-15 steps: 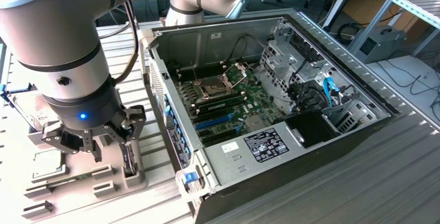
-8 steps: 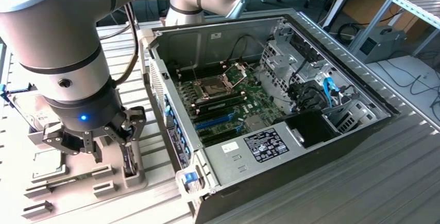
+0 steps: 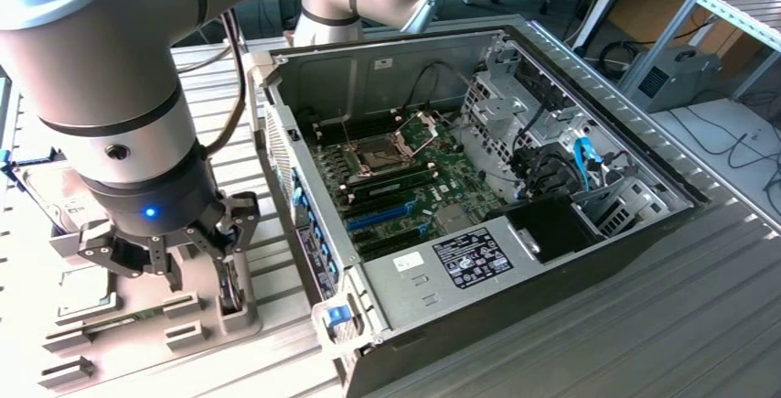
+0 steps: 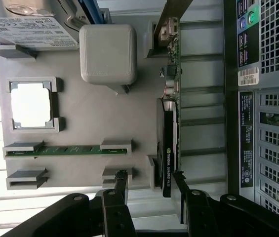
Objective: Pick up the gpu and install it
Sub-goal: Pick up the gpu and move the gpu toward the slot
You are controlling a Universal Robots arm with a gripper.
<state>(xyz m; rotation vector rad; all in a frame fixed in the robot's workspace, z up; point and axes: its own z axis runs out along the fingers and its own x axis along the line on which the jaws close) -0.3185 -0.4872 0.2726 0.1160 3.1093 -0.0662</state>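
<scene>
From the exterior view I make out little of the gpu (image 3: 230,279): the arm (image 3: 110,96) fills the foreground and covers much of the grey tray (image 3: 183,329), so the card is a thin dark edge standing in its slot. I cannot tell whether any finger touches it.

The wrist view is clearer. The gripper (image 4: 149,182) has its fingers (image 4: 121,181) spread apart and holds nothing. The gpu (image 4: 169,143) stands on edge in the tray (image 4: 90,108) between them, close to one finger and well apart from the other. The same tray holds a hard drive (image 4: 25,24) cut off at the frame's edge, a processor chip (image 4: 30,104) and a memory stick (image 4: 65,150).

The exterior view gives me the open computer case (image 3: 403,297) on the exterior view's right of the gripper (image 3: 177,265), its motherboard (image 3: 403,178) exposed. Everything sits on a slatted metal table (image 3: 683,325). Beyond it are loose cables (image 3: 732,142) on the floor.
</scene>
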